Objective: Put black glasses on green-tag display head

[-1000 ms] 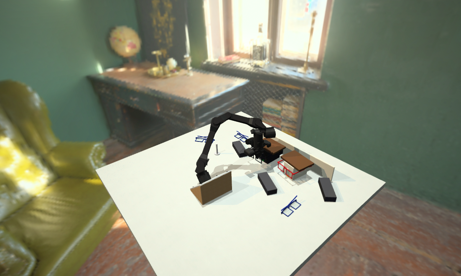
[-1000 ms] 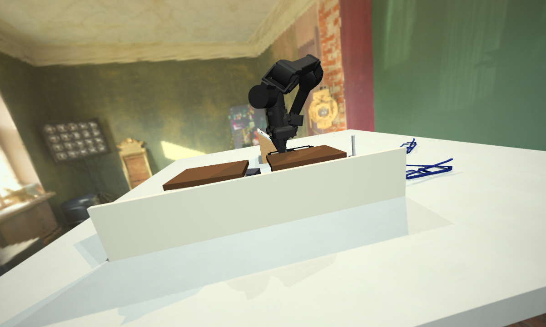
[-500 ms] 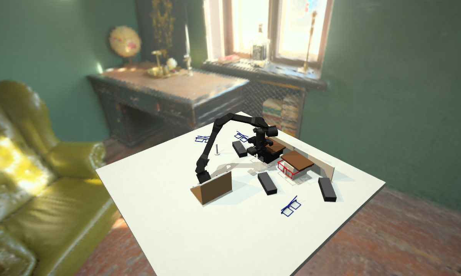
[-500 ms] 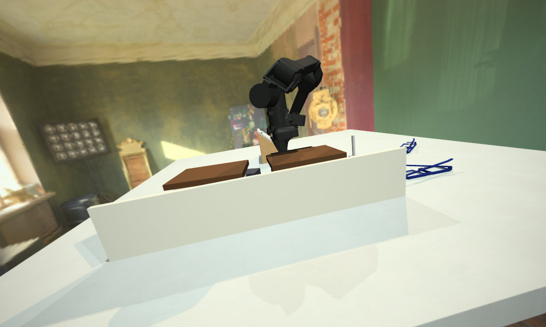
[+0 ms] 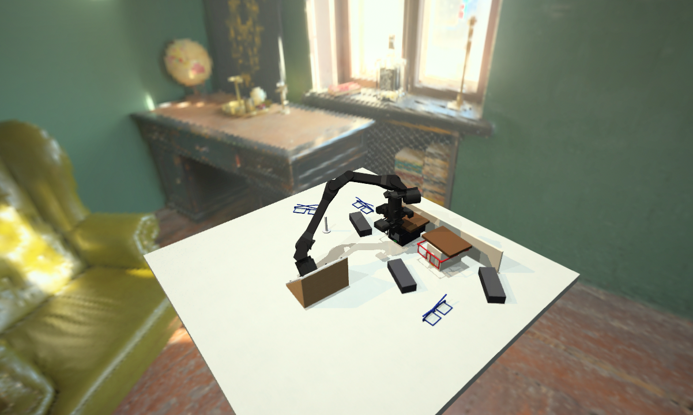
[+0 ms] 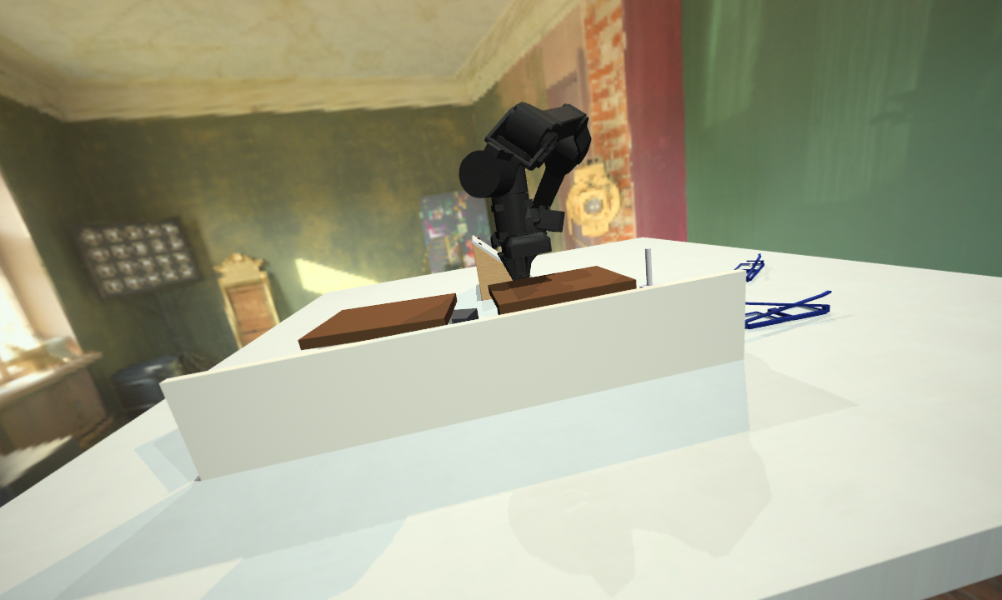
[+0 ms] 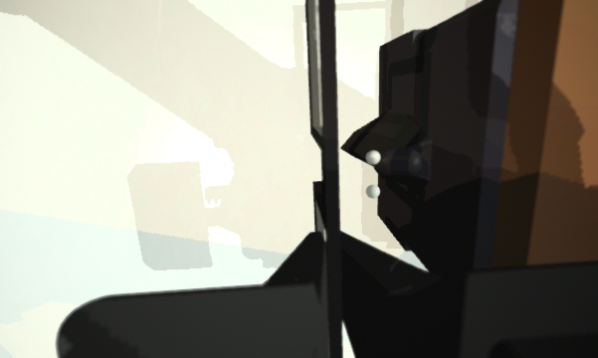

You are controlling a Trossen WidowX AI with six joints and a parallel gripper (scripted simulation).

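The black glasses (image 7: 330, 89) cross the wrist view as a dark upright bar; two pale nose pads (image 7: 373, 191) show beside it. My gripper (image 5: 391, 233) (image 6: 519, 277) (image 7: 324, 244) is shut on their front frame, close in front of the black head. This black head (image 5: 403, 237) (image 7: 448, 129) has a brown top (image 5: 415, 222) (image 6: 564, 286); its nose (image 7: 360, 143) points at the frame, near the pads. I cannot tell whether they touch. The temples and ears are hidden. The green tag is barely visible. The other head (image 5: 434, 252), pale, wears red glasses (image 5: 428, 253).
A long pale wall (image 5: 485, 250) (image 6: 452, 407) stands behind both heads. Dark blocks (image 5: 360, 223) (image 5: 401, 276) (image 5: 492, 285) lie around them. Blue glasses (image 5: 434, 310) lie in front, with two more pairs at the back. A thin post (image 5: 326, 225) (image 6: 648, 267) and a wooden wedge (image 5: 327, 281) also stand here.
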